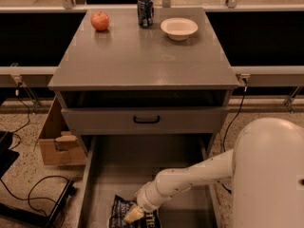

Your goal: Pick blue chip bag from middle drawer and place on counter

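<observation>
Blue chip bag (121, 209), near end of middle drawer (97, 175): white lettering, partly covered by the gripper (133, 215) resting on it; no whole word readable. Soda can (145, 11), far edge of counter (142, 61): markings illegible.

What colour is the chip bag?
The chip bag is dark blue with white lettering, in the camera view; the pincer is over it.

We see a warm, dim indoor scene. Overhead light leaves a soft sheen on the counter (142, 56); deep shadow lies under its front edge. The gripper (133, 215), low in the drawer (128, 170) on the bag (118, 207), sits in murky light.
</observation>
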`<action>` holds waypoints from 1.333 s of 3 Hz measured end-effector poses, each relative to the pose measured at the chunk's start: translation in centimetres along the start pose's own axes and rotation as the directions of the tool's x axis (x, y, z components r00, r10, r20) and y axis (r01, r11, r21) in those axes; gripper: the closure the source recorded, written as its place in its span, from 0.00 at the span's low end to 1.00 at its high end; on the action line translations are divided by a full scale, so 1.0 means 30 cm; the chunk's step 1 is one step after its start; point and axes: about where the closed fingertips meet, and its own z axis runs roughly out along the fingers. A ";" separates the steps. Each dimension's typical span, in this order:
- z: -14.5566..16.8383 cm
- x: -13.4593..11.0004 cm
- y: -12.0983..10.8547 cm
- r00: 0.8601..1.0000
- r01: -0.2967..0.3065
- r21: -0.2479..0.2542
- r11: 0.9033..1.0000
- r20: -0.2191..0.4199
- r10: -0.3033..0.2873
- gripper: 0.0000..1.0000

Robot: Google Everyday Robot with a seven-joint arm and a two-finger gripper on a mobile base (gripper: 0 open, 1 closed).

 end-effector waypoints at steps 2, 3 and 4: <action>-0.169 -0.119 -0.003 0.998 0.040 0.059 0.997 0.054 -0.043 0.87; -0.434 -0.272 -0.066 0.987 0.089 0.145 0.985 0.117 -0.106 1.00; -0.899 -0.418 -0.189 0.966 0.128 0.293 0.947 0.180 -0.186 1.00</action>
